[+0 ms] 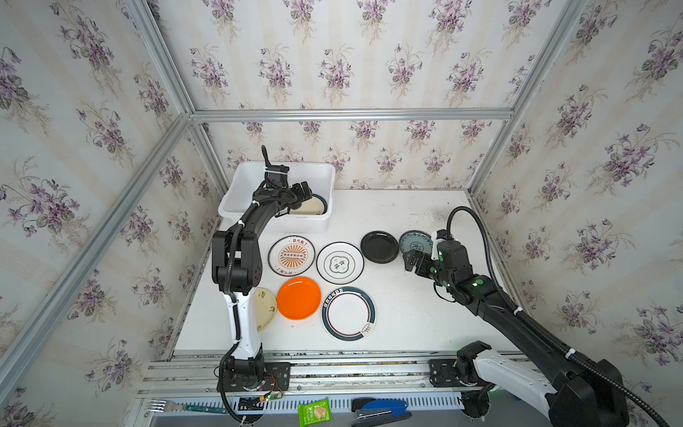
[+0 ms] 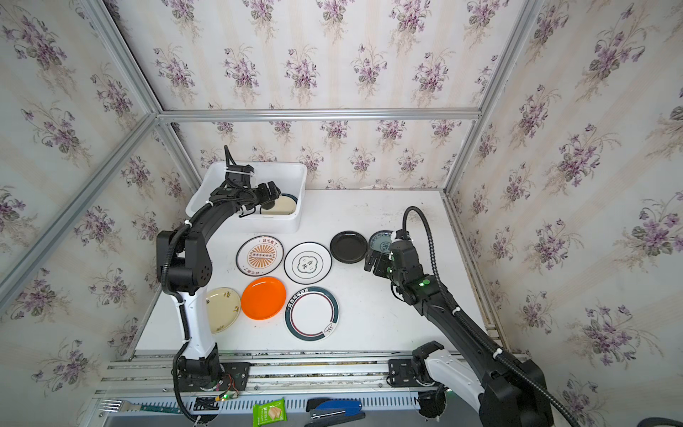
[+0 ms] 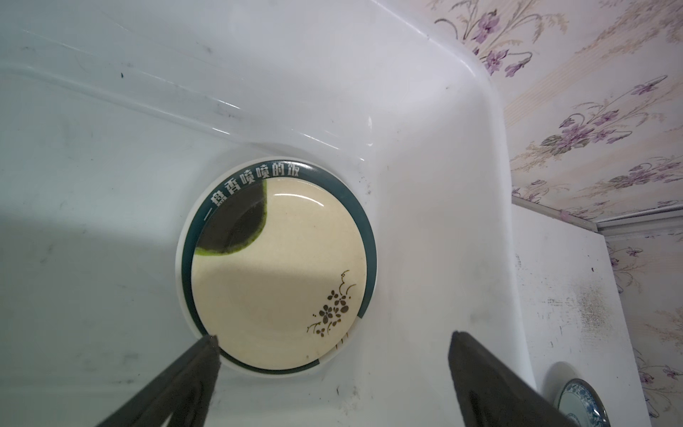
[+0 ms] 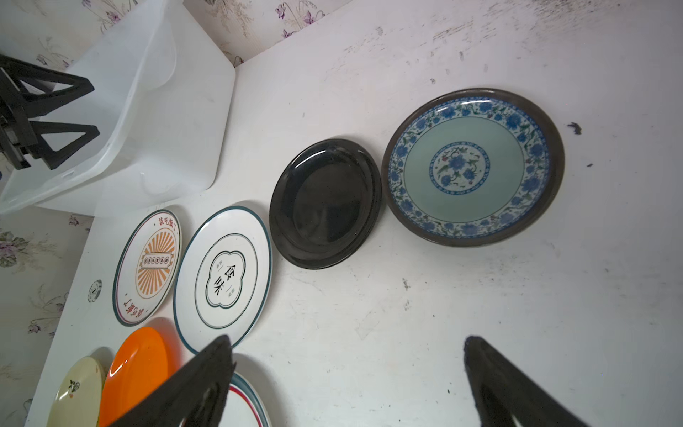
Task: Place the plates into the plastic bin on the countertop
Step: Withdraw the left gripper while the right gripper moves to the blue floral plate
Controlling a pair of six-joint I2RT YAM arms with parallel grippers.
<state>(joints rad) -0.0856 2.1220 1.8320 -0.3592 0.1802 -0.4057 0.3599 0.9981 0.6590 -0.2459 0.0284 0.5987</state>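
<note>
The white plastic bin stands at the back left of the countertop. Inside it a cream floral plate lies on a teal-banded plate. My left gripper hangs open just above them, holding nothing; in a top view it is over the bin. On the countertop lie sunburst, emblem, black, blue patterned, orange, teal-banded and cream plates. My right gripper is open and empty beside the blue plate.
Aluminium rails edge the front of the countertop. Beyond them lie a fork, a green packet and a blue stapler. Wallpapered walls close in the back and both sides.
</note>
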